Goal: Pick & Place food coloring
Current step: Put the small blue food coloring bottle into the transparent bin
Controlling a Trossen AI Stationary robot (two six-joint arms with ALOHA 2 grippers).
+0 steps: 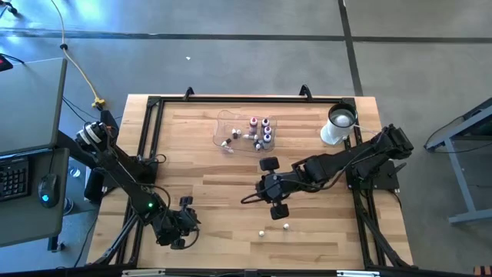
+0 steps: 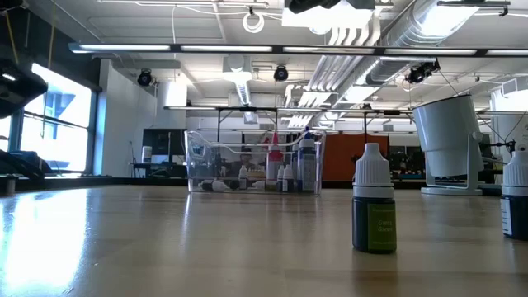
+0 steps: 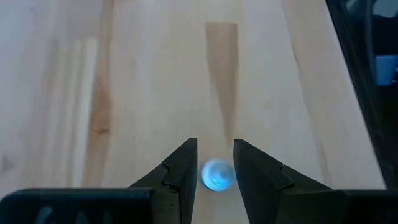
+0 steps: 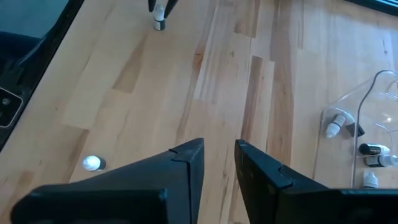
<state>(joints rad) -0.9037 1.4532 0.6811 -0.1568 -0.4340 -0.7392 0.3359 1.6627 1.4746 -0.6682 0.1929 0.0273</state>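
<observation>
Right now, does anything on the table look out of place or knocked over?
Yes. Most food coloring bottles sit in the clear tray, but two bottles stand alone near the table's front edge, far from it. A few more lie tipped on their sides at the tray's edge.

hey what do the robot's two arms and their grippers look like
Both arms are dark, jointed links. The left arm shows a small green light. Each gripper, left gripper and right gripper, ends in two black wedge-shaped fingers. A dark cable trails beside the right arm.
</observation>
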